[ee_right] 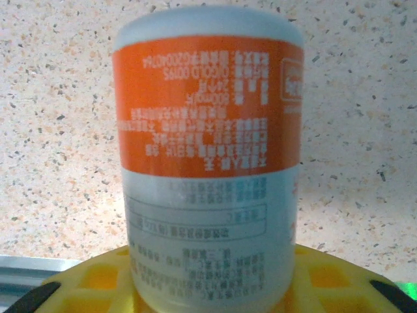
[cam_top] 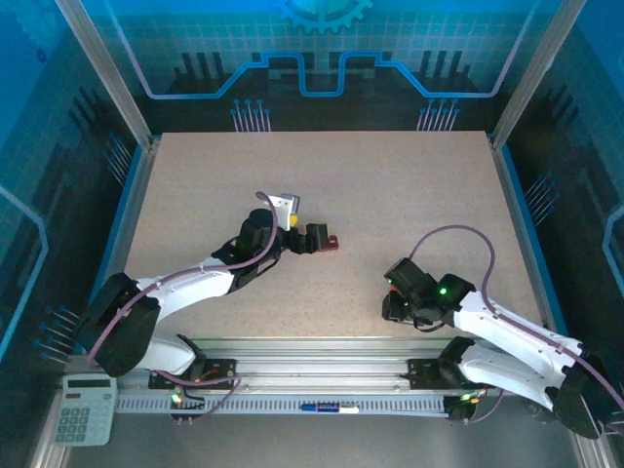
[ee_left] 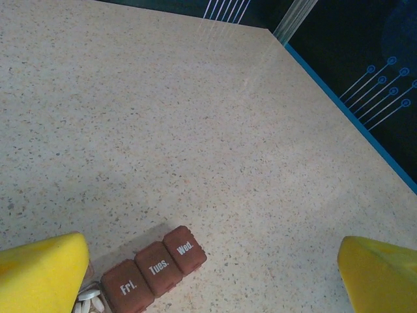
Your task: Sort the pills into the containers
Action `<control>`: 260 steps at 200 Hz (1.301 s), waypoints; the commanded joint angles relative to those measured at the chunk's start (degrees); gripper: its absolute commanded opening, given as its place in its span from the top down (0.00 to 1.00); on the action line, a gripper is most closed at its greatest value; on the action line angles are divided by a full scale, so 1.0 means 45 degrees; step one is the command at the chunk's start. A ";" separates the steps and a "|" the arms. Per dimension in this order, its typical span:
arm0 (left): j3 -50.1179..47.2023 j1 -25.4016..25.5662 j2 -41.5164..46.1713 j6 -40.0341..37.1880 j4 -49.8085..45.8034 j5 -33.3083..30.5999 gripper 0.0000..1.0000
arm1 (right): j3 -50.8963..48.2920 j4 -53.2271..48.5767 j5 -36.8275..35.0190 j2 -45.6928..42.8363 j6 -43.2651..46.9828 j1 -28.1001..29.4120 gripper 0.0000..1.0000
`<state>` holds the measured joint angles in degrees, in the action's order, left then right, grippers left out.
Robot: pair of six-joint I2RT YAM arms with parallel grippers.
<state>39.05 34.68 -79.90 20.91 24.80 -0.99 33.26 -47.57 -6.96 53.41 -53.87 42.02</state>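
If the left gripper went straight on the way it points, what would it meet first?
Most likely the bare table beyond the day-labelled containers, lying low between the fingers of the open left gripper, nearer one finger. Depth is unclear.

Table (cam_top: pixel 390 195): beige, fine dark and orange speckle. Containers (ee_left: pixel 156 270): reddish-brown, 3 lids lettered white "Fri.", "Tues.", "Wed." Pills (ee_left: pixel 88 301): white. Fingers (ee_left: pixel 39 270) of left gripper (ee_left: pixel 210 277): plain yellow. Bottle (ee_right: pixel 208 163): white, broad orange band, small white print on orange, grey print below. Enclosure walls (cam_top: pixel 322 58): blue, circuit-line pattern. Calculator (cam_top: pixel 83 409): whitish, dark display. Marker (cam_top: pixel 327 408): blue and white.
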 commanded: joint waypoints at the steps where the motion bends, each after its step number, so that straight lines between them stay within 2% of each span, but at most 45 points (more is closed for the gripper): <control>1: -0.0181 0.0069 -0.0233 0.0149 0.0388 0.0336 0.01 | 0.0422 -0.0617 0.1239 0.0119 0.0623 -0.0528 0.65; 85: 0.0062 0.0080 -0.0555 0.0393 0.0427 0.0649 0.01 | 0.2332 -0.2838 0.5527 0.1823 0.3927 -0.3893 0.65; 163: 0.0589 0.0073 -0.0821 0.0849 0.0010 0.0928 0.01 | 0.3712 -0.5327 0.8296 0.3994 0.6315 -0.5696 0.66; 260: 0.0975 0.0075 -0.1654 0.1215 0.0412 0.1539 0.01 | 0.5611 -0.7711 0.7900 0.6886 0.7988 -0.5963 0.67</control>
<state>41.34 34.68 -86.61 25.63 25.78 4.40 56.55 -77.08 27.68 81.73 -21.02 15.94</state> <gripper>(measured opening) 0.990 0.407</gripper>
